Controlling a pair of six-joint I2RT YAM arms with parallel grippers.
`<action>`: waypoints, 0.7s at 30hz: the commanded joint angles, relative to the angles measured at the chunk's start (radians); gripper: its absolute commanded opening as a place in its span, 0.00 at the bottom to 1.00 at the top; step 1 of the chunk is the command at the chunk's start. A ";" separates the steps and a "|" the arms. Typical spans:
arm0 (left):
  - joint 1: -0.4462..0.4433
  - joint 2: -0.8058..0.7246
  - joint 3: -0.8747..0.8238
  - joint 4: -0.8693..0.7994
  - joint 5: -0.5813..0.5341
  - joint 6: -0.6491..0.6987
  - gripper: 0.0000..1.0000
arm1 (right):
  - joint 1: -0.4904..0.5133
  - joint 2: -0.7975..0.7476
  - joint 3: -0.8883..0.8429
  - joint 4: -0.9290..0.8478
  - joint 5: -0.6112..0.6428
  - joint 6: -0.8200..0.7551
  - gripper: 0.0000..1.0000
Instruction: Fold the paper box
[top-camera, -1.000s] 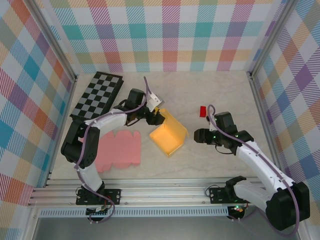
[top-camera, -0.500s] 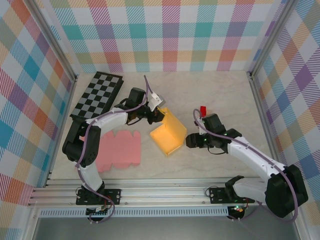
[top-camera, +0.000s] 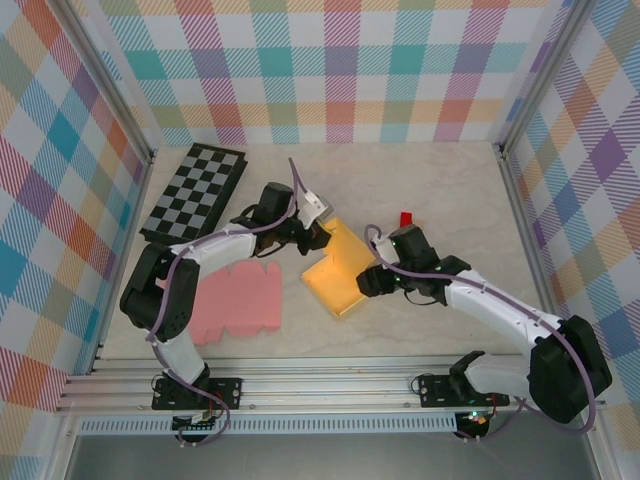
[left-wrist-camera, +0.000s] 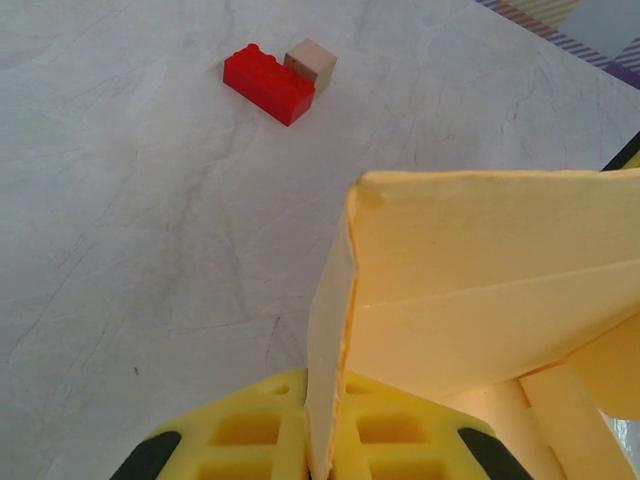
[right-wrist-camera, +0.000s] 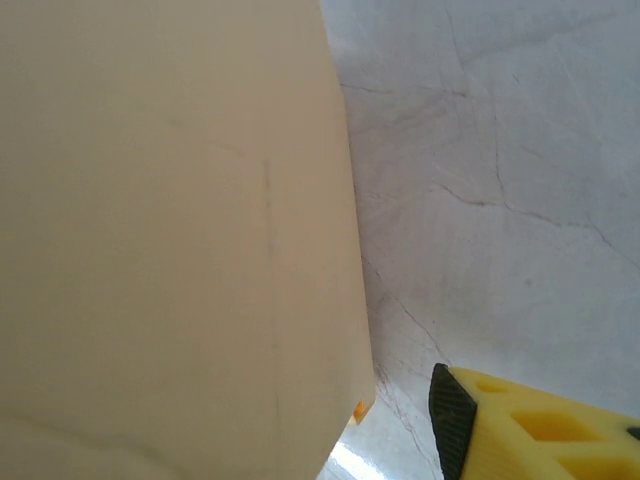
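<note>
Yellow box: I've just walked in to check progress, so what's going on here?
Two robot arms are folding a yellow box in the middle of the table. The left pincer is shut on the edge of one upright wall. The right pincer is at the box's right side, close against another wall; whether it grips is unclear. A flat pink sheet lies untouched to the left of the box.

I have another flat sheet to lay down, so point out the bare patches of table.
Bare: the far strip of table between the checkerboard and the red brick; the near strip between the pink cutout and the right arm. Crowded: the centre, where the left claw and right claw flank the yellow paper box.
</note>
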 joint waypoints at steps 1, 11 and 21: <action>-0.011 -0.053 -0.017 0.037 0.000 -0.022 0.10 | 0.005 -0.025 0.050 0.032 0.004 -0.107 0.57; -0.036 -0.098 -0.171 0.351 -0.198 -0.249 0.07 | 0.075 0.004 0.059 0.028 0.034 -0.176 0.49; -0.086 -0.144 -0.378 0.526 -0.311 -0.316 0.09 | 0.201 0.092 0.089 0.014 0.188 -0.217 0.49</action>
